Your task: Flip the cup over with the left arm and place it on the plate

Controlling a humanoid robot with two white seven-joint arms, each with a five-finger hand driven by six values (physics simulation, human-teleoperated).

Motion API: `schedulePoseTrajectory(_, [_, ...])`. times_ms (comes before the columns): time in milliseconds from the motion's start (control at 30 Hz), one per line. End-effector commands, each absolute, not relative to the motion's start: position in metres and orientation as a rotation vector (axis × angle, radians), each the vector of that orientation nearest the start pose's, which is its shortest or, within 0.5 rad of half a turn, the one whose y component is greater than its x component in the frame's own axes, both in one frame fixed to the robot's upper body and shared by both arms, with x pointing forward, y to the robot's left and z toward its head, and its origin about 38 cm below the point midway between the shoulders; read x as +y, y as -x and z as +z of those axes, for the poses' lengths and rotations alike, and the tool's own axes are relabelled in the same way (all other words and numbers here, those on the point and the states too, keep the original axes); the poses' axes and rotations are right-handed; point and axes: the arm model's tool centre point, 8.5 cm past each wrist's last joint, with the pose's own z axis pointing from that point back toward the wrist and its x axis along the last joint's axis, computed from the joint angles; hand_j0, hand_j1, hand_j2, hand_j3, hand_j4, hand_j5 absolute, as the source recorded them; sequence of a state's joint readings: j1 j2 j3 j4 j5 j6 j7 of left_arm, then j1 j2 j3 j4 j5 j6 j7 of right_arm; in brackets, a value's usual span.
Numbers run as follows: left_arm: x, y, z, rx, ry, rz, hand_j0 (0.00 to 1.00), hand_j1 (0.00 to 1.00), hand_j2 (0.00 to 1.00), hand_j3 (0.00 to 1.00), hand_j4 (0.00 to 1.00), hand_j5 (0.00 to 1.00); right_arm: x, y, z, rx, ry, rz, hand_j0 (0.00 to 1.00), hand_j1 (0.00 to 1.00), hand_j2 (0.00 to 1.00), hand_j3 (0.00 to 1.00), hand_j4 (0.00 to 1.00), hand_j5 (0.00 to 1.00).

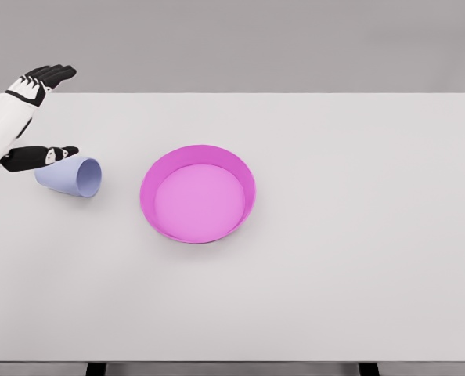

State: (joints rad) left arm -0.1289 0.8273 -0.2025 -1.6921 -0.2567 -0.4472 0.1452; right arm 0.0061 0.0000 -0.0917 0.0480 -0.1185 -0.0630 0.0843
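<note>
A pale lavender cup (pixel 70 177) lies on its side on the white table, its mouth turned toward the right. A magenta plate (pixel 198 193) with raised walls sits to the cup's right, a small gap between them. My left hand (pixel 48 111) comes in from the left edge, fingers spread wide: the thumb (pixel 46 156) rests near or against the cup's base end, while the other fingers (pixel 51 75) point up and away, well above the cup. Nothing is held. The right arm is out of sight.
The white table (pixel 358 235) spans the whole view, with its far edge at the grey wall and its front edge near the bottom of the picture.
</note>
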Motion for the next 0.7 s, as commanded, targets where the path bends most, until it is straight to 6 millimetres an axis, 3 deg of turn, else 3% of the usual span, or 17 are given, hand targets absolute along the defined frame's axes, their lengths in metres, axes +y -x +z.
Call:
schedulePoseTrajectory(0, [0.353, -0.368, 0.235, -2.011, -0.643, -1.180, 1.00, 1.00, 1.00, 1.00, 1.00, 1.00, -0.264, 0.013, -0.261, -0.028, 0.011, -0.205, 1.00, 1.00, 1.00, 1.00, 1.00, 1.00])
schedulePoseTrajectory(300, [0.361, -0.367, 0.239, -1.980, -0.668, -1.227, 1.00, 1.00, 1.00, 1.00, 1.00, 1.00, -0.264, 0.014, -0.261, -0.025, 0.009, -0.209, 1.00, 1.00, 1.00, 1.00, 1.00, 1.00])
schedulePoseTrajectory(433, [0.372, -0.364, 0.244, -1.917, -0.717, -1.345, 1.00, 1.00, 1.00, 1.00, 1.00, 1.00, -0.264, 0.014, -0.261, -0.025, 0.009, -0.209, 1.00, 1.00, 1.00, 1.00, 1.00, 1.00])
schedulePoseTrajectory(533, [0.366, -0.362, 0.235, -1.896, -0.681, -1.383, 1.00, 1.00, 1.00, 1.00, 1.00, 1.00, -0.264, 0.014, -0.261, -0.024, 0.009, -0.209, 1.00, 1.00, 1.00, 1.00, 1.00, 1.00])
schedulePoseTrajectory(667, [0.368, -0.361, 0.238, -1.883, -0.684, -1.414, 1.00, 1.00, 1.00, 1.00, 1.00, 1.00, -0.264, 0.014, -0.261, -0.024, 0.009, -0.209, 1.00, 1.00, 1.00, 1.00, 1.00, 1.00])
